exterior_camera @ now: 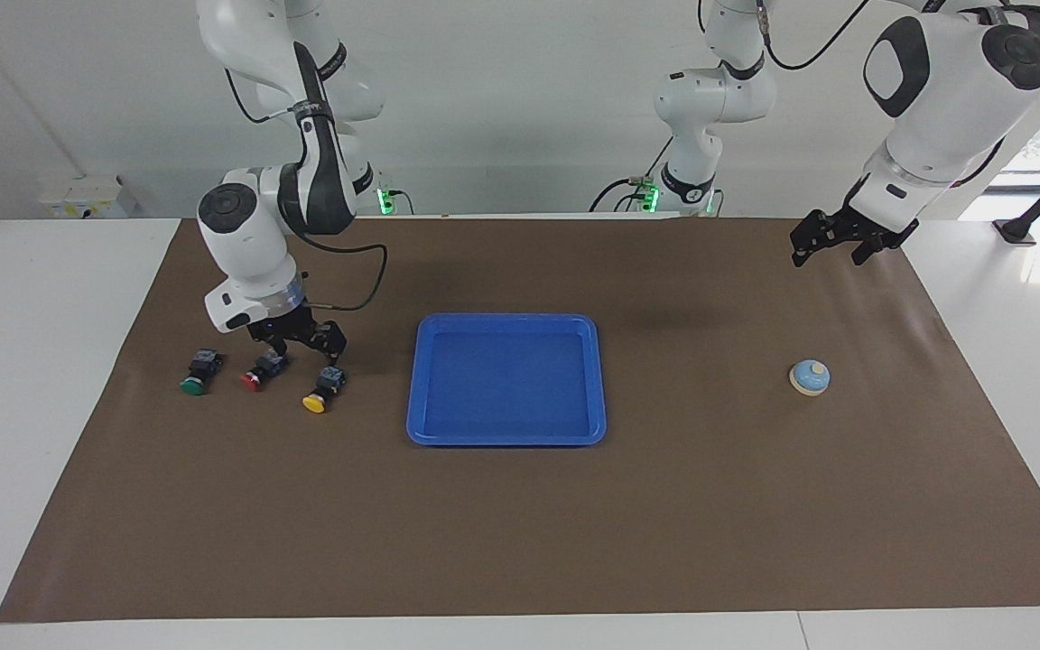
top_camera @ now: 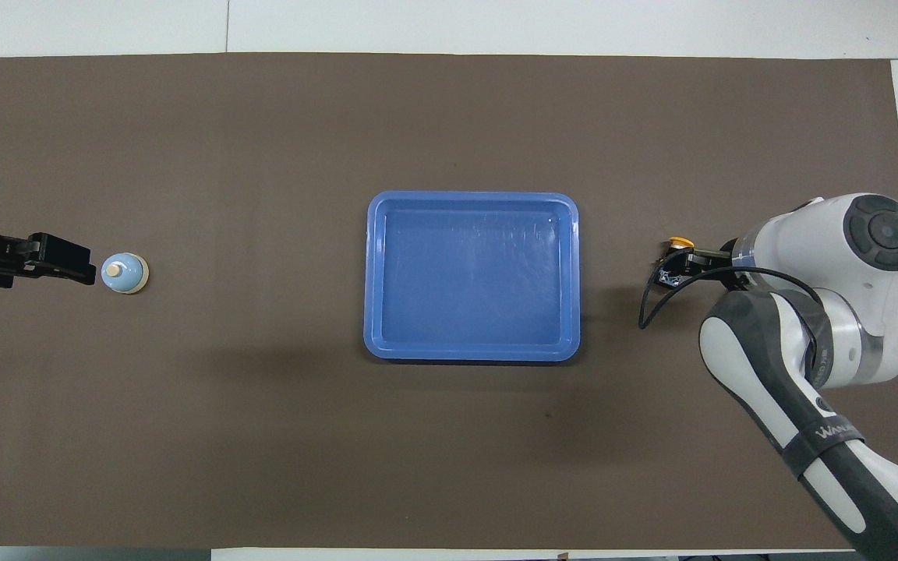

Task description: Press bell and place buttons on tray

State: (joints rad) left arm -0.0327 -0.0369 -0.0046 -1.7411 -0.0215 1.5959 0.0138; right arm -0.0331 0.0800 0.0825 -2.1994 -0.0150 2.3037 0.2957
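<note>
Three buttons lie in a row on the brown mat toward the right arm's end: green (exterior_camera: pixel 197 373), red (exterior_camera: pixel 262 369) and yellow (exterior_camera: pixel 321 391). My right gripper (exterior_camera: pixel 305 346) is open and low over the red and yellow ones, holding nothing. In the overhead view its arm hides the red and green buttons, and only the yellow cap (top_camera: pixel 678 243) shows. The blue tray (exterior_camera: pixel 506 319) (top_camera: pixel 472 197) lies mid-table with nothing in it. The bell (exterior_camera: pixel 809 376) (top_camera: pixel 125 273) stands toward the left arm's end. My left gripper (exterior_camera: pixel 830 246) (top_camera: pixel 67 261) hangs open in the air, apart from the bell.
The brown mat (exterior_camera: pixel 520 524) covers most of the white table. A black cable (top_camera: pixel 652 300) loops off the right wrist between the tray and the yellow button.
</note>
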